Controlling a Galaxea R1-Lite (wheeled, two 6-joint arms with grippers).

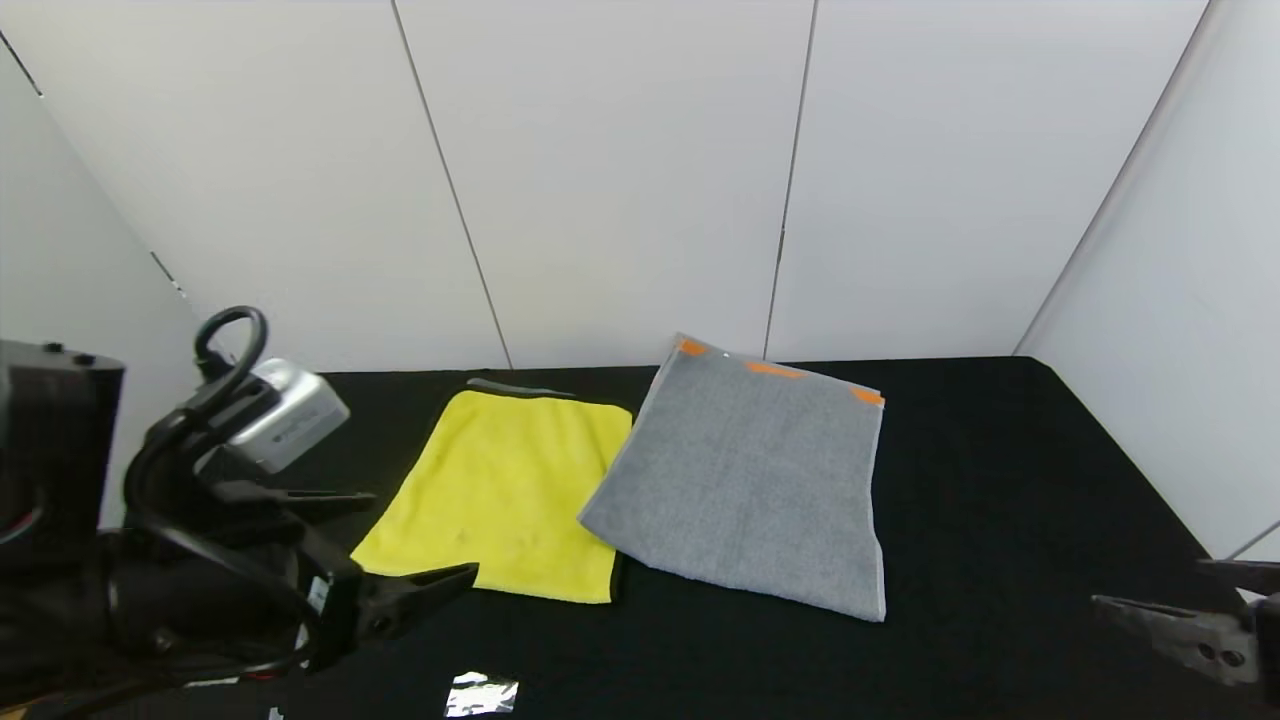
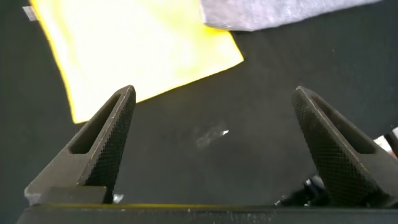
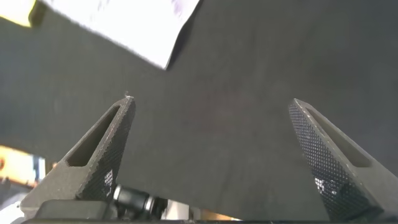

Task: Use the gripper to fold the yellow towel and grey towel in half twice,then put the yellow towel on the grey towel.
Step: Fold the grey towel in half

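Black table, white panel walls

Table [image 1: 1000,520] w/ matte black cloth top, runs back to the walls. White panels [image 1: 620,170] at rear, split by thin dark vertical seams; angled side panels left & right close it in. Even, soft light, no hard shadows. Small shiny foil-like scrap [image 1: 481,694] on the cloth nr front edge.

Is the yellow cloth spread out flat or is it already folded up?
Spread flat, it seems: the yellow towel lies as one smooth sheet on the black table, its edge tucked under the grey towel. Any single fold cannot be ruled out.
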